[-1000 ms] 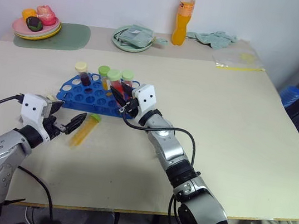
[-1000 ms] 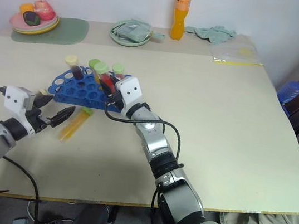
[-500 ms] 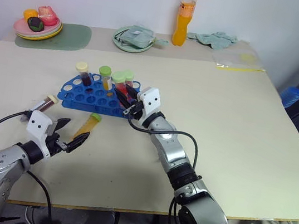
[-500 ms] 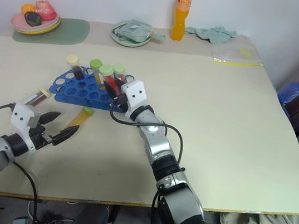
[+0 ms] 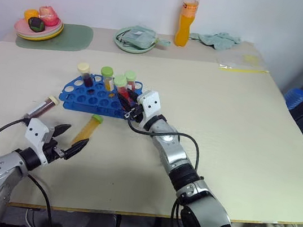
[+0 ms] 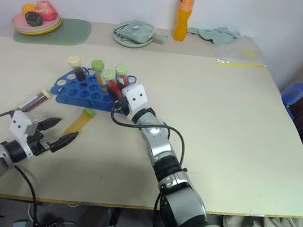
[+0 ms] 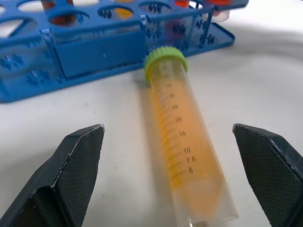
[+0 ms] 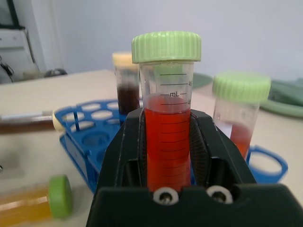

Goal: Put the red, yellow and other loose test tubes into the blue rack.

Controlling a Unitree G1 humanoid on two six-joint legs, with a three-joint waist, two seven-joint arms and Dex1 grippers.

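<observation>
The blue rack (image 5: 97,100) stands mid-table with three capped tubes upright in its back row. My right gripper (image 5: 126,99) is shut on a red test tube (image 8: 166,125) with a green cap, held upright over the rack's right end. A yellow tube (image 5: 87,128) with a green cap lies on the table just in front of the rack. My left gripper (image 5: 68,141) is open near the table's front, its fingers (image 7: 78,161) spread to either side of the yellow tube's (image 7: 182,146) tip without touching it. A dark brown tube (image 5: 42,107) lies to the left of the rack.
At the back stand a plate of toy food (image 5: 38,25) on a green mat (image 5: 66,38), a green plate with a cloth (image 5: 135,38), an orange drink bottle (image 5: 186,16), a crumpled cloth (image 5: 215,39) and a plastic bag (image 5: 242,61).
My left gripper, still open, has dropped and drawn back from beside the yellow tube toward the table's front edge. The right gripper has kept the red tube at the rack.
</observation>
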